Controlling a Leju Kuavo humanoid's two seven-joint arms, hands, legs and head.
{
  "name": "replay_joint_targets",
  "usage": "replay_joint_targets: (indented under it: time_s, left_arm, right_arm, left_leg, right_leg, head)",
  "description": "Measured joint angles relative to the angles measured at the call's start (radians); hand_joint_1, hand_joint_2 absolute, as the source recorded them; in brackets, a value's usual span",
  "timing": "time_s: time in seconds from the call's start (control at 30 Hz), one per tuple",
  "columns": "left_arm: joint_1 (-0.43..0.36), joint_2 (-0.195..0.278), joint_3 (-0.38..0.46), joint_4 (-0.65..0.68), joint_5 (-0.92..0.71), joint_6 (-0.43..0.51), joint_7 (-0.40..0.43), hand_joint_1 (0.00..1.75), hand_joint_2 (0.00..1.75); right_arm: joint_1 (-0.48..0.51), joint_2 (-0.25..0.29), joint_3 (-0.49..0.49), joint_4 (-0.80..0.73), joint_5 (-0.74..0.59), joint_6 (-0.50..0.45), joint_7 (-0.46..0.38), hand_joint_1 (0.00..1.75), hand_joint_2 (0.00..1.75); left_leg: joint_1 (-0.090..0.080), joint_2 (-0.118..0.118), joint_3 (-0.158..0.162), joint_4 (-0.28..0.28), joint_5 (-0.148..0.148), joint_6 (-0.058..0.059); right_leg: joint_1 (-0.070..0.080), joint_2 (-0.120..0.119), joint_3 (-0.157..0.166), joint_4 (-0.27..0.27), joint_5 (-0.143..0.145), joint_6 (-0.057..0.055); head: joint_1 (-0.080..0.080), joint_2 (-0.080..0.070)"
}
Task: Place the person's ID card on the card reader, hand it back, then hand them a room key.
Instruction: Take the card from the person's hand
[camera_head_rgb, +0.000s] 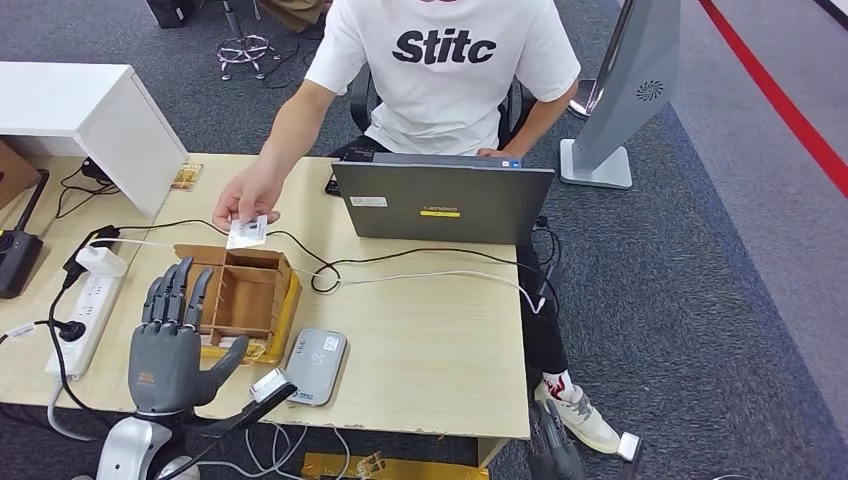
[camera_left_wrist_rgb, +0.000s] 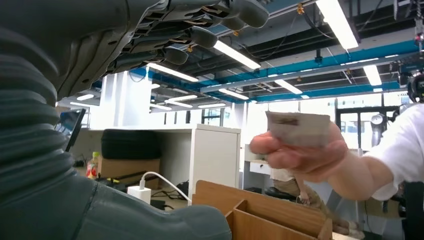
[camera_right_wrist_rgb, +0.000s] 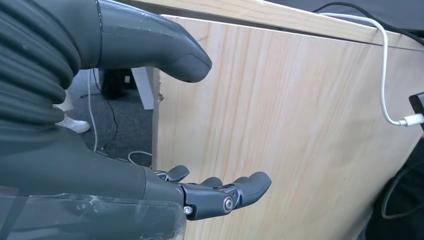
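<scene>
Grey carpet with a red stripe; light wooden table; ceiling strip lights — blue beams.

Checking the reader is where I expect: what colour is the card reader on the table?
Silver-grey; the card reader shows best in the head view.

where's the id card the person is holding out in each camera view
Head view: the ID card sits left of centre, pinched in the person's hand above the wooden organizer.
Left wrist view: the card is right of centre, in the same hand.
Right wrist view: not in it.
Shared landmark: the wooden organizer, just under the card in both views.
</scene>
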Motion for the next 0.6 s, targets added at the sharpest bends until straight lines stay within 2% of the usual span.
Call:
replay_joint_targets:
  time_s: [0.23, 0.6]
  left_arm:
    - [-0.074, 0.041, -0.063, 0.084, -0.112, -0.024, 0.093, 0.00, 1.75]
    - [-0.092, 0.062, -0.089, 0.125, -0.118, -0.027, 0.100, 0.00, 1.75]
  right_arm:
    - [-0.013, 0.008, 0.001, 0.000, 0.013, -0.012, 0.021, 0.00, 1.75]
    - [-0.016, 0.009, 0.002, 0.000, 0.012, -0.013, 0.022, 0.00, 1.75]
  left_leg:
    - [0.000, 0.000, 0.000, 0.000, 0.000, 0.000]
    - [0.000, 0.000, 0.000, 0.000, 0.000, 0.000]
  right_leg:
    - [0.000, 0.000, 0.000, 0.000, 0.000, 0.000]
    - [0.000, 0.000, 0.000, 0.000, 0.000, 0.000]
  head:
    - [0.000, 0.000]
    - [0.000, 0.000]
